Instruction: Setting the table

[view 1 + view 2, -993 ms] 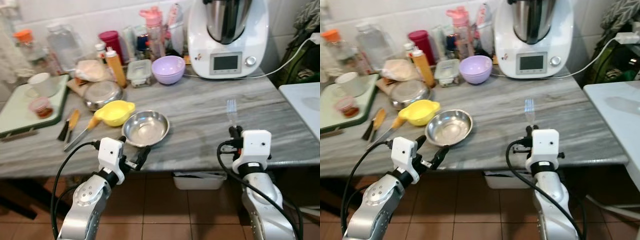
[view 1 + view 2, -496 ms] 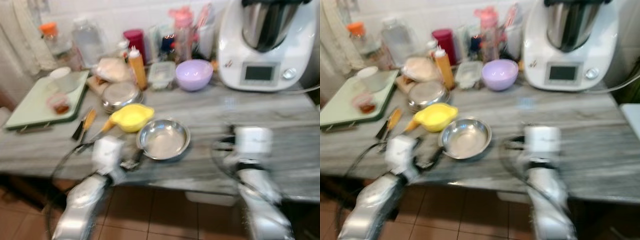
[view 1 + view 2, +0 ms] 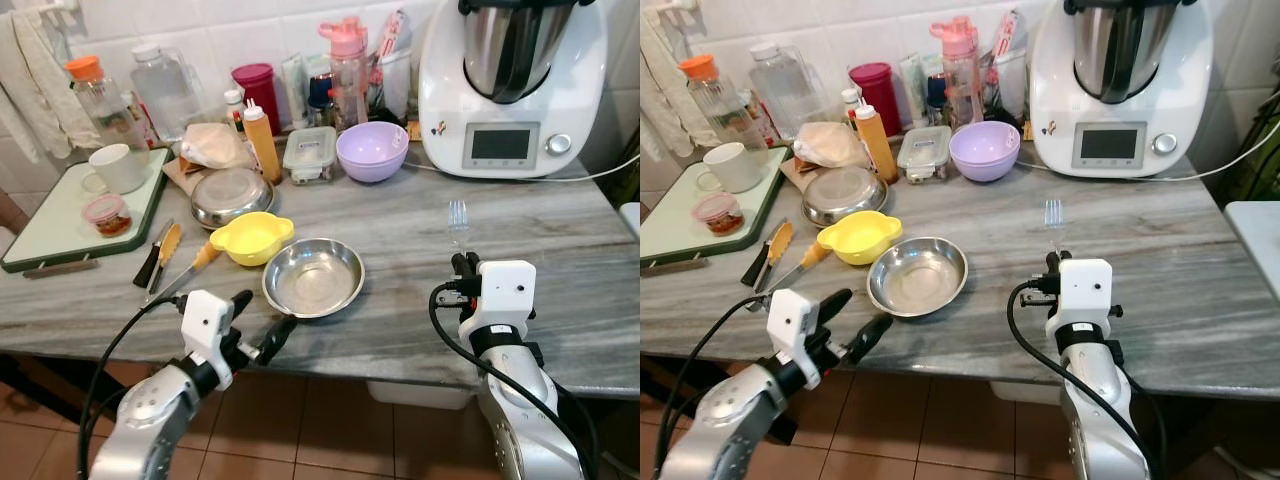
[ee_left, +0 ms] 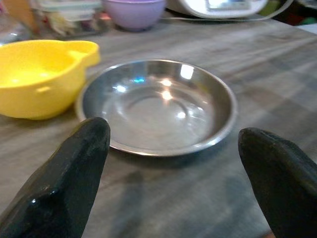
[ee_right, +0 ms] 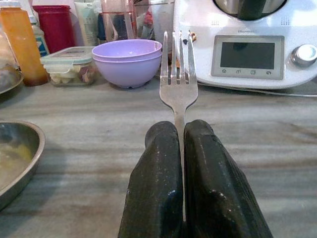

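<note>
The right end effector point(image 5: 181, 148) pinches a shiny metal fork point(image 5: 178, 84) by its thin handle, tines up, above the streaked grey stone counter point(image 3: 560, 230). The left end effector point(image 4: 173, 144) is spread wide before a shallow round steel bowl point(image 3: 313, 277), which sits beside a yellow plastic bowl point(image 3: 250, 238).

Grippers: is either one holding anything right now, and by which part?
The right gripper is shut on a fork, clamped on its handle just below the tines, which point forward. The left gripper is open, holding nothing, facing the steel bowl.
</note>
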Robot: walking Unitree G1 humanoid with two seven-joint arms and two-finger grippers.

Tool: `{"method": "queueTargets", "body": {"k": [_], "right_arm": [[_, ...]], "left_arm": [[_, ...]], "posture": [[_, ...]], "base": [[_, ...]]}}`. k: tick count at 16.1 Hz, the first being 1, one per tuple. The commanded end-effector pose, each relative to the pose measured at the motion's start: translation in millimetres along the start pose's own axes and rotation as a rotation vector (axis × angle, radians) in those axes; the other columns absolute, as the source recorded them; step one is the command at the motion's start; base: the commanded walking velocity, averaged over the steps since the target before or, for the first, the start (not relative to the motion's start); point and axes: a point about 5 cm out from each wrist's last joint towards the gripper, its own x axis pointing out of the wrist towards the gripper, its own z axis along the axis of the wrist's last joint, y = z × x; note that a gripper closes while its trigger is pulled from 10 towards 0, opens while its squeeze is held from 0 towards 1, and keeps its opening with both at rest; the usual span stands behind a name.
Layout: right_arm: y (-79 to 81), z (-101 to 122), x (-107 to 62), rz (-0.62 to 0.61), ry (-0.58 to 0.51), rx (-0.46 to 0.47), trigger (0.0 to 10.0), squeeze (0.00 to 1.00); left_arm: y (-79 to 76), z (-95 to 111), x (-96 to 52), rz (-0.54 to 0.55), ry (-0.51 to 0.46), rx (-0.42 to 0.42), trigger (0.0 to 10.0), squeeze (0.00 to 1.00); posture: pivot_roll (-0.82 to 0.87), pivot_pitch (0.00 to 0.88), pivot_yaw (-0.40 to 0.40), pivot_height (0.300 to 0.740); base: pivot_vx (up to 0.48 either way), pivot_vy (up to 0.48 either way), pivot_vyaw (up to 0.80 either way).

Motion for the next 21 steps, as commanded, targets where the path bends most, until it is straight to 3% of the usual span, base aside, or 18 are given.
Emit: {"method": "queueTargets", "body": {"k": [1, 7, 12, 16, 21], "right_arm": [[5.7, 0.9, 0.0, 0.027, 0.005, 0.026, 10.0, 0.00], [28.4, -4.0, 15.4, 0.111, 0.092, 0.198, 10.0, 0.00], [42.8, -17.8, 17.6, 0.177, 0.196, 0.287, 10.0, 0.00], [50.9, -28.1, 20.6, 0.200, 0.250, 0.289, 10.0, 0.00], [57.2, -33.6, 27.9, 0.182, 0.258, 0.285, 10.0, 0.00]], "left_arm": [[2.0, 3.6, -5.7, -0.032, 0.012, 0.009, 10.0, 0.00], [6.9, -1.7, -10.8, -0.081, 0.055, 0.007, 10.0, 0.00], [6.7, -11.0, -9.8, -0.095, 0.072, 0.002, 10.0, 0.00], [5.8, -14.5, -10.6, -0.094, 0.077, 0.000, 10.0, 0.00], [-13.6, -9.9, -14.8, -0.119, 0.065, 0.010, 10.0, 0.00]], "posture": [[-0.06, 0.024, 0.141, 0.740], [-0.07, 0.024, 0.142, 0.740], [-0.06, 0.019, 0.139, 0.740], [-0.06, 0.018, 0.144, 0.740], [-0.05, 0.019, 0.144, 0.740]], "base": [[0.000, 0.000, 0.00], [0.000, 0.000, 0.00], [0.000, 0.000, 0.00], [0.000, 0.000, 0.00], [0.000, 0.000, 0.00]]}}
